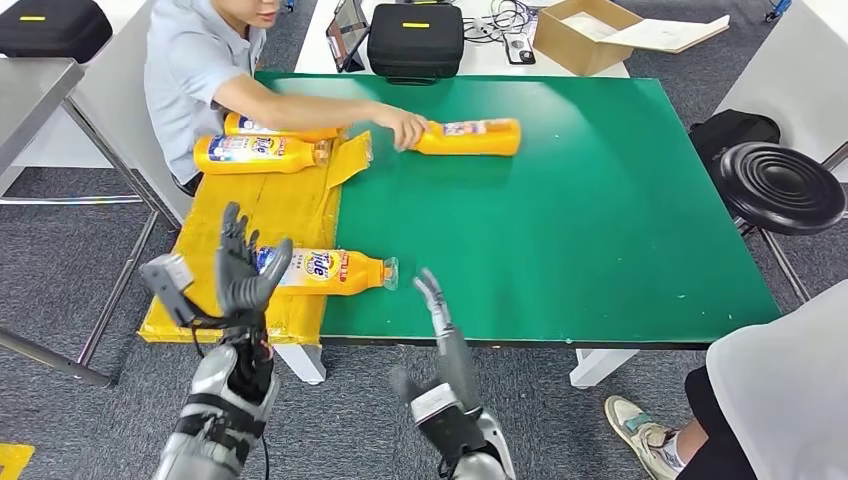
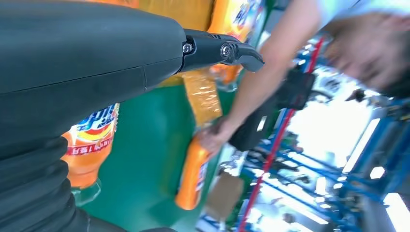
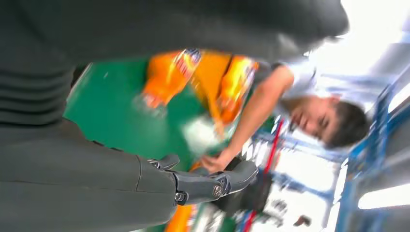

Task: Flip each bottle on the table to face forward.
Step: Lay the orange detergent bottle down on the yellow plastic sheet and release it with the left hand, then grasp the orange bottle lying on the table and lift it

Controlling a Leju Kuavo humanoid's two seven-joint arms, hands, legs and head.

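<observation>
While both hands, left hand (image 1: 243, 268), right hand (image 1: 437, 318), hover spread and empty, glossy orange bottle (image 1: 325, 272) lies flat, green matte table (image 1: 600, 220)

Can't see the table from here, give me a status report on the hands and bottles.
Left robot hand open, beside near bottle. Right robot hand open at table edge. Person's hand on far bottle, in the work area.

Four orange bottles lie on their sides. The nearest bottle (image 1: 325, 271) shows its label, half on the green worktop (image 1: 600, 220). Two more, a labelled bottle (image 1: 262, 153) and a rear bottle (image 1: 275, 128), lie together farther back. The far bottle (image 1: 470, 136) lies mid-worktop.
</observation>
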